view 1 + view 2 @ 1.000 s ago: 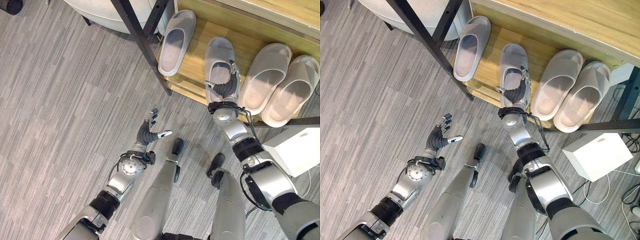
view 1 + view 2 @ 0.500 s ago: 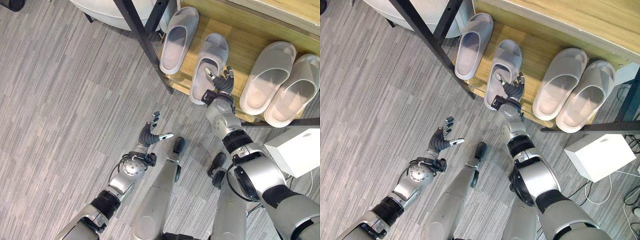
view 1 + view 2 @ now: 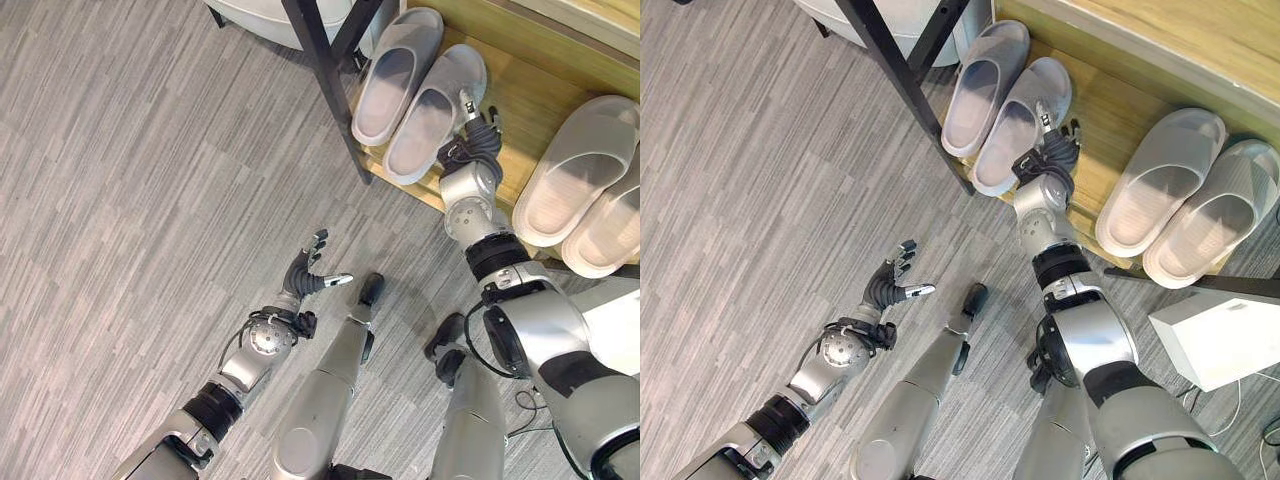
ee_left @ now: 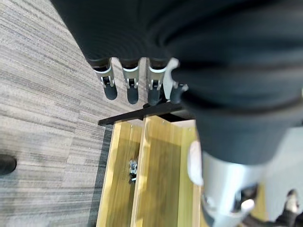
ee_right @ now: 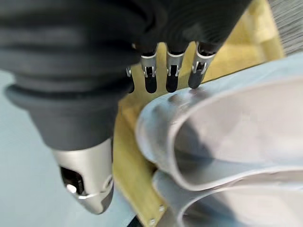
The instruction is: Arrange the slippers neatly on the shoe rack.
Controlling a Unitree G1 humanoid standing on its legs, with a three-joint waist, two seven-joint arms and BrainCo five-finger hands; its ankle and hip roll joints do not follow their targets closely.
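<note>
Four slippers lie in pairs on the shoe rack [image 3: 500, 110]; the right hand [image 3: 472, 140], fingers straight, touches the second slipper [image 3: 432, 112], left hand [image 3: 305, 275] relaxed, little remains

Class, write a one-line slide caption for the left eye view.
Open right hand nudges a grey slipper beside its mate on the shoe rack.

No readable text anywhere

The slippers [image 3: 432, 112], the wooden shoe rack [image 3: 520, 110] and the white box [image 3: 1220, 340] beside it carry no legible words, labels, numbers or signs (their surfaces look plain from the head views and from both wrist views).
</note>
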